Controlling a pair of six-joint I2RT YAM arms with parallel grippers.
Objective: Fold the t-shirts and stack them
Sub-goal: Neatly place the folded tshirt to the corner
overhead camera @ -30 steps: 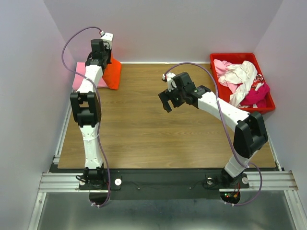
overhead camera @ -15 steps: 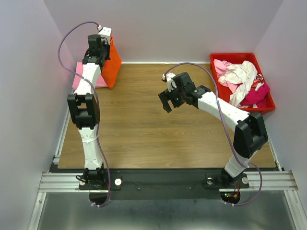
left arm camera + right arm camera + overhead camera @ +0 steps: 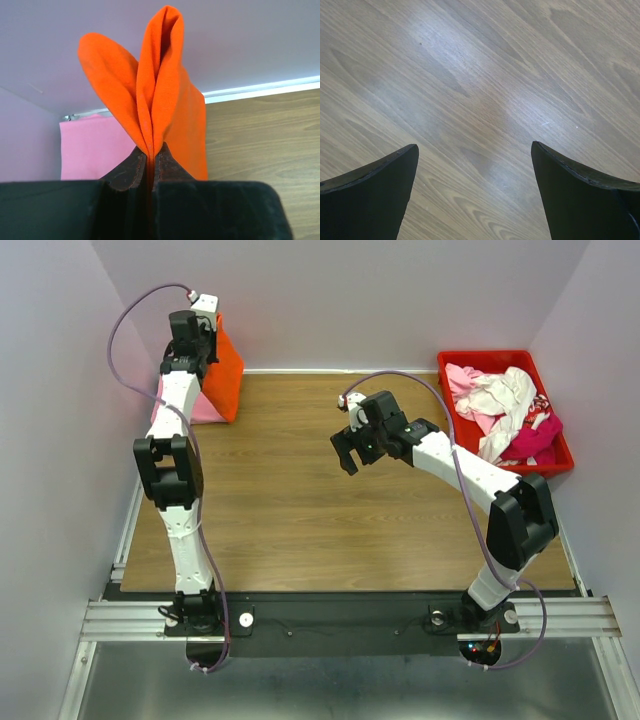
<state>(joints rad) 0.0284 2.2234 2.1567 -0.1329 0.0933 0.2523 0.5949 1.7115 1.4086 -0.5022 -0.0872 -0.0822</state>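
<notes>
A bright orange t-shirt [image 3: 223, 375] hangs folded from my left gripper [image 3: 212, 328] at the table's far left corner, lifted off the wood. In the left wrist view the orange t-shirt [image 3: 160, 95] is pinched between the shut jaws of that gripper [image 3: 150, 150]. A light pink t-shirt [image 3: 203, 408] lies flat below and beside it, also seen as the pink t-shirt [image 3: 95, 147]. My right gripper [image 3: 345, 455] hovers open over bare wood at mid-table, nothing between its fingers [image 3: 375, 185]. More t-shirts, white and magenta, are heaped in the crate [image 3: 500, 405].
A red plastic crate [image 3: 486, 359] stands at the back right against the wall. Grey walls close in the table on the left, back and right. The wooden tabletop [image 3: 330, 530] spreads between the two arms.
My left gripper has risen and shifted left toward the corner, carrying the orange t-shirt up over the pink one. The right arm has stayed still.
</notes>
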